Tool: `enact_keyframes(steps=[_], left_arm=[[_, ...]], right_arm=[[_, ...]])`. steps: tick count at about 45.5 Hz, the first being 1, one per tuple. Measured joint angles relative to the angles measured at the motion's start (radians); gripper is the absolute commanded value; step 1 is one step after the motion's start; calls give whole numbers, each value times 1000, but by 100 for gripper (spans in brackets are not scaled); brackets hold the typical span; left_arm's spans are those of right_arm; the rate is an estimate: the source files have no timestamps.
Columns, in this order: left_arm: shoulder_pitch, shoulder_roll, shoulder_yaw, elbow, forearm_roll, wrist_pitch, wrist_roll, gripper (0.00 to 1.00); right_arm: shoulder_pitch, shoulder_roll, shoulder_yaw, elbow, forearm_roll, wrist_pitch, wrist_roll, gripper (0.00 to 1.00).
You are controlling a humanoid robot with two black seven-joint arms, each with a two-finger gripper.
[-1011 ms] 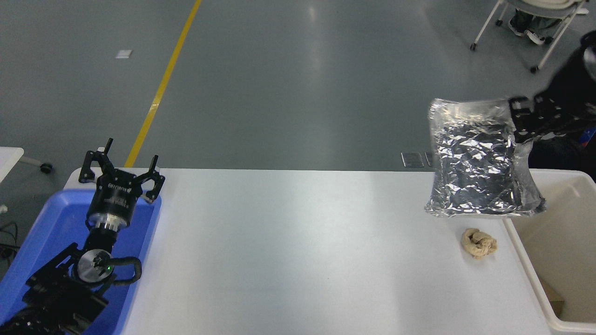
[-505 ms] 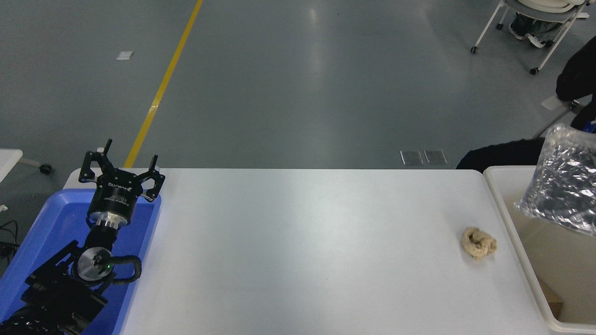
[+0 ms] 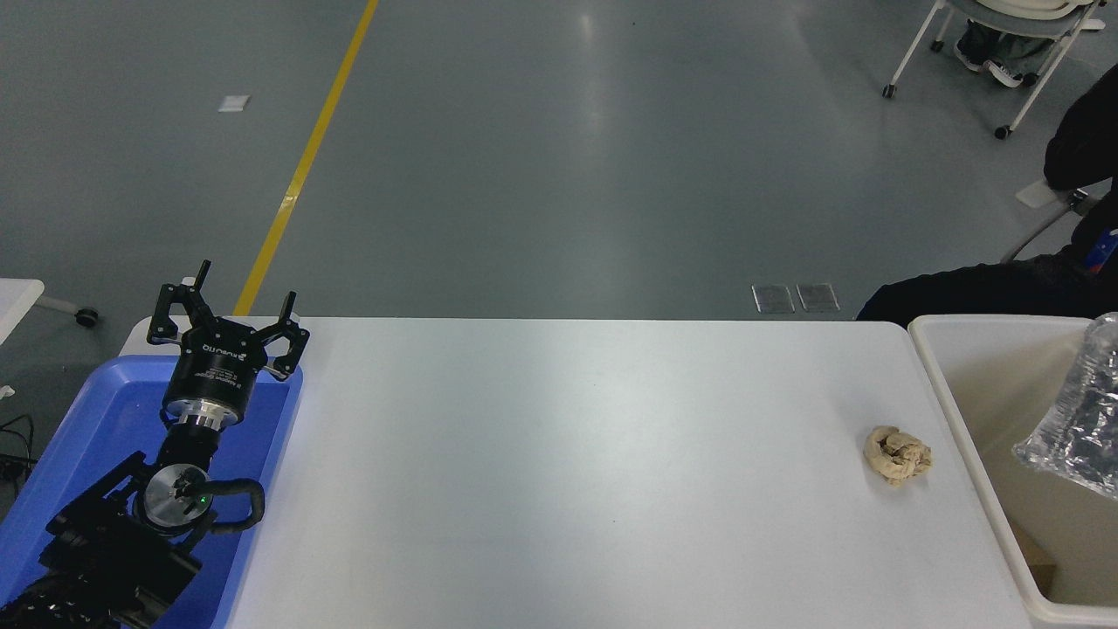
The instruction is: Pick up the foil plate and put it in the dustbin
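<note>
We see the foil plate (image 3: 1079, 428) at the frame's right edge, tilted on end inside the mouth of the dustbin (image 3: 948, 411), its lower corner below the rim line and against the pale inner wall. We judge it is there because the bin is where it belongs, and nothing else lies between plate and bin floor.

The right gripper is out of view, so we cannot tell whether it pinches the plate or has let go. Only part of the plate shows; its right portion is cut off by the frame, and so is most of the dustbin's far side and bottom.

The left gripper (image 3: 229, 325) is parked well to the left of the dustbin, over the blue tray (image 3: 92, 411), with its fingers (image 3: 290, 307) spread and holding nothing. We take this as a rest pose that keeps the arm clear of the work.

A small tan paper ball (image 3: 897, 454) lies on the white table (image 3: 559, 472) just left of the dustbin's rim, apart from it. Beyond the dustbin a dark-clothed person (image 3: 1004, 288) is partly visible; what that person is doing is hard to make out.
</note>
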Motion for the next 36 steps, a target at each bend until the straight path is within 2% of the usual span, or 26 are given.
enact_keyframes(steps=[1,2,25,36], left_arm=[[0,0,0,0,0,0,0,100],[0,0,0,0,0,0,0,100],[-1,0,1,-1,0,0,0,100],[-3,0,3,-1,0,-5,2,100]], right_arm=[[-8,6,0,-6,2,-5,0,88],[-14,12,0,-12,4,-10,0,100],[-28,107,-40,-47,18,-53,-1,100],[260,92,-123,249,5,17,-3,100]])
